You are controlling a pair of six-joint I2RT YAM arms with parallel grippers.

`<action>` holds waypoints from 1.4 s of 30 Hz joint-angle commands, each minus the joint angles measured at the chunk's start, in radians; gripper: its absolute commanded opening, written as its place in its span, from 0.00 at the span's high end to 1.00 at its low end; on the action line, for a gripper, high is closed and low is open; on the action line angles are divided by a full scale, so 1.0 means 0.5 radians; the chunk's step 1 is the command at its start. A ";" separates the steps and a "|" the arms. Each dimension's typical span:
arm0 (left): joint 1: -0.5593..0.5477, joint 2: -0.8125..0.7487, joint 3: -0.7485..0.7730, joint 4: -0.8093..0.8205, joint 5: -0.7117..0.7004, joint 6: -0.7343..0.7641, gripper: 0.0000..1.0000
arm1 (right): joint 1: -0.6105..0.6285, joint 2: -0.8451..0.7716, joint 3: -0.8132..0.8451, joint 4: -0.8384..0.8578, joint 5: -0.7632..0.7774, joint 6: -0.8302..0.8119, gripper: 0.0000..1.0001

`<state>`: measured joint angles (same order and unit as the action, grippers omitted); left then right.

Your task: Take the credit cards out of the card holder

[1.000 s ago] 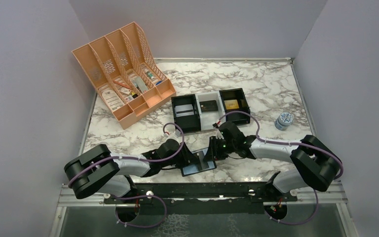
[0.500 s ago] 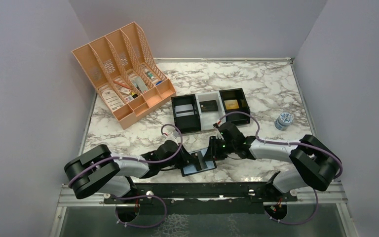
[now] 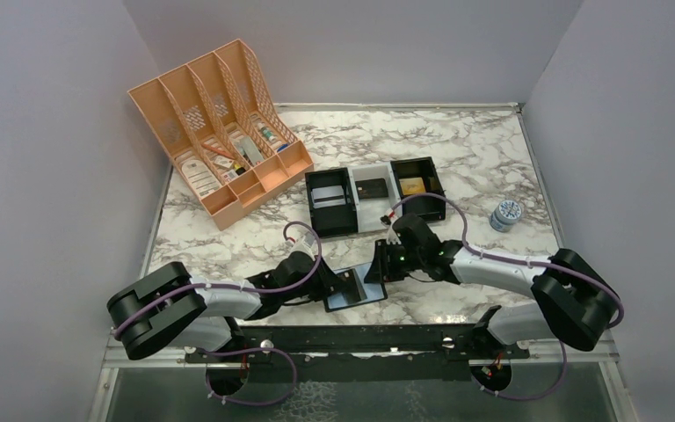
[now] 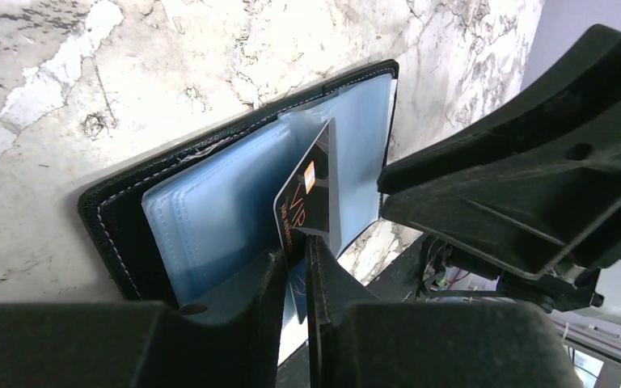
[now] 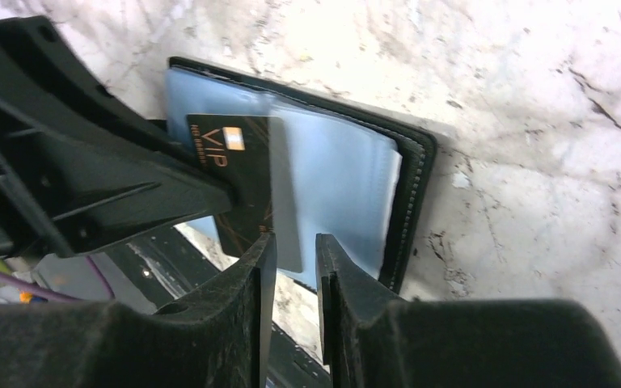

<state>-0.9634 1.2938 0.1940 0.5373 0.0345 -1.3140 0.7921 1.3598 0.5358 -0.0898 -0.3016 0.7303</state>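
left tool (image 4: 295,249) pinching black card (image 4: 311,190), right tool (image 5: 289,241) gripping card holder (image 5: 340,174)

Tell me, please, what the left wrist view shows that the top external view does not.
Only the left wrist view: VIP lettering and a chip on the credit card, which sits part-way out of a clear sleeve, and the left gripper with its jaws pinching the card's lower edge. Only the top external view: both whole arms, the orange file organiser, the three-compartment tray and the small tin. Both: the open card holder with its blue lining on the marble table, and the right gripper close beside it.
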 commanded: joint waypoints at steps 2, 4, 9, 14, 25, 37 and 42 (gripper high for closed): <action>-0.006 0.012 0.034 -0.044 -0.038 0.056 0.83 | -0.002 -0.026 0.065 0.138 -0.252 -0.100 0.74; -0.006 0.017 0.042 -0.044 -0.029 0.062 0.80 | -0.002 0.019 0.052 0.187 -0.276 -0.088 0.74; -0.006 0.021 0.069 -0.041 -0.006 0.080 0.70 | -0.001 0.201 0.077 0.027 -0.063 -0.019 0.74; -0.006 0.056 0.115 -0.041 0.020 0.099 0.79 | -0.001 0.252 -0.001 0.058 -0.002 0.037 0.75; -0.007 0.032 0.111 -0.048 -0.007 0.082 1.00 | -0.003 0.015 -0.009 0.015 0.183 0.049 0.75; -0.006 -0.018 0.189 -0.280 -0.019 0.196 1.00 | -0.002 -0.130 0.043 0.058 0.037 -0.045 0.70; -0.006 -0.073 0.305 -0.609 -0.095 0.302 1.00 | -0.003 -0.219 -0.039 0.182 0.032 -0.001 0.62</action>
<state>-0.9638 1.2816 0.2939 0.4042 0.0345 -1.2320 0.7910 1.3033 0.5365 -0.0566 -0.2710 0.7277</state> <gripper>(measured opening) 0.013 0.355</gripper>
